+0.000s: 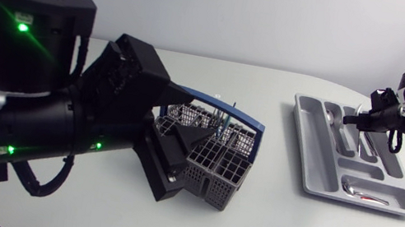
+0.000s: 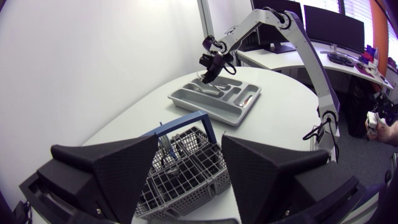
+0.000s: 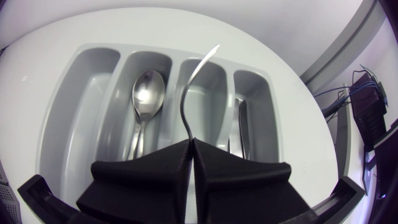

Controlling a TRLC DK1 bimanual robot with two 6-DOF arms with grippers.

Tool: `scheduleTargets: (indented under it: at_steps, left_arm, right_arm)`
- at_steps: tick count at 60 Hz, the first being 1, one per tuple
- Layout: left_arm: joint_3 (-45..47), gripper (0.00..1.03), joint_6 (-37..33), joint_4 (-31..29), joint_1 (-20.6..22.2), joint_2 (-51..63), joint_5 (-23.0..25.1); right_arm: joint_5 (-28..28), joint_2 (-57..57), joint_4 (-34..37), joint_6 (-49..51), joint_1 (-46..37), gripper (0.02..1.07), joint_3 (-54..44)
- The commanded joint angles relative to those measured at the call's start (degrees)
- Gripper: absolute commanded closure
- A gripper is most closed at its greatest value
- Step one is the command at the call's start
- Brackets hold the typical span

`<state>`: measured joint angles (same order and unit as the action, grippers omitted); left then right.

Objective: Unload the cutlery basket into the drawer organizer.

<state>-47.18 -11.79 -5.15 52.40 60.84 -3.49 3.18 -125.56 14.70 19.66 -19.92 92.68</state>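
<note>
The grey cutlery basket (image 1: 219,162) with a blue handle stands mid-table, with several pieces upright inside. My left gripper (image 1: 178,149) hovers open at its near-left side; in the left wrist view the basket (image 2: 180,168) lies just below and ahead of the spread fingers (image 2: 106,171). The grey drawer organizer (image 1: 307,161) lies at the right. My right gripper (image 3: 191,144) is shut on a slim curved metal cutlery piece (image 3: 189,93), held above the organizer's middle compartments. A spoon (image 3: 146,93) lies in a neighbouring compartment, and a knife (image 3: 242,130) in another.
A small spoon (image 1: 364,194) rests in the organizer's crosswise front compartment. My bulky left arm (image 1: 34,117) covers the table's left part. The table's rounded edge runs close behind and beside the organizer (image 2: 214,99).
</note>
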Motion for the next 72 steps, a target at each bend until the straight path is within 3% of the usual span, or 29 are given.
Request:
scheduleTargets:
  at_steps: [1,18,20,23,24,27,33,48,57,72]
  left_arm:
    - [1.56,0.24,0.45,-0.3,-0.19,-1.07,-0.47]
    - [1.56,0.24,0.54,-0.13,-0.11,-1.07,-0.47]
    - [1.56,0.24,0.54,-0.21,-0.19,-1.07,-0.47]
    - [1.56,0.24,0.45,-0.3,-0.19,-1.25,-0.47]
    - [1.56,0.24,0.45,-0.3,-0.28,-1.25,-0.47]
    - [1.56,0.24,0.45,-0.3,-0.28,-1.25,-0.47]
    - [1.65,0.24,0.45,-0.3,-0.28,-1.25,-0.47]
    - [1.39,0.24,0.45,0.14,-0.19,-0.9,-0.47]
    - [0.6,0.24,0.54,-0.3,0.07,-0.72,-0.47]
    - [-2.39,0.24,0.54,-1.27,0.6,2.62,-0.29]
  right_arm:
    - [-1.77,-2.76,-0.64,-0.76,0.24,1.01,1.27]
    - [-7.22,-6.02,-0.72,0.64,2.17,0.97,2.5]
    - [-7.4,-6.1,-0.81,0.73,2.61,0.88,2.15]
    - [-7.31,-5.93,-0.99,0.82,2.87,0.65,1.53]
    - [-7.31,-5.75,-0.99,0.73,2.96,0.53,1.45]
    - [-7.22,-4.87,-1.25,0.64,2.96,0.33,0.74]
    - [-6.87,-1.53,-2.83,0.82,2.52,0.21,-1.63]
    - [-3.18,5.32,-3.45,1.08,-0.29,0.21,-4.79]
    - [1.83,12.88,-3.8,1.08,-1.17,0.21,-10.51]
    - [17.12,33.8,-2.04,3.89,0.24,0.21,-25.71]
